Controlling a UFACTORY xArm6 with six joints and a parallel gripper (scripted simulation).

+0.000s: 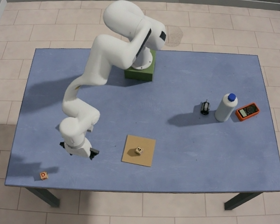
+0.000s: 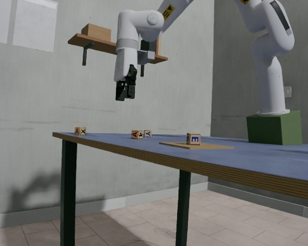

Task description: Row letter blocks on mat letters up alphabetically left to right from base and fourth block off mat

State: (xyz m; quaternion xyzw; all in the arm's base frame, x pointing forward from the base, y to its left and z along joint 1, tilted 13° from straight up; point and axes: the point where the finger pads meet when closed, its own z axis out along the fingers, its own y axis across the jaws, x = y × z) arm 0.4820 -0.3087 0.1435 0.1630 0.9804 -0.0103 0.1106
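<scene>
A tan mat (image 1: 144,159) (image 2: 218,146) lies at the front middle of the blue table (image 1: 183,79). One block (image 1: 138,150) (image 2: 193,138) stands on it with a 4 on top and an E on its side. A block with D on top (image 1: 44,175) (image 2: 80,130) sits at the front left corner. Two more blocks show only in the exterior view: one with A and 4 on its sides (image 2: 137,134), and one with Y on its side (image 2: 148,132). The arm hides them from above, and their tops cannot be read. My gripper (image 1: 78,151) (image 2: 125,91) is open and empty, high above the table left of the mat.
A white bottle with a blue cap (image 1: 226,108), an orange multimeter (image 1: 247,111) and a small black object (image 1: 205,108) stand at the right. The arm's green pedestal (image 1: 140,71) (image 2: 273,127) is at the back. A wall shelf (image 2: 95,43) hangs behind the gripper.
</scene>
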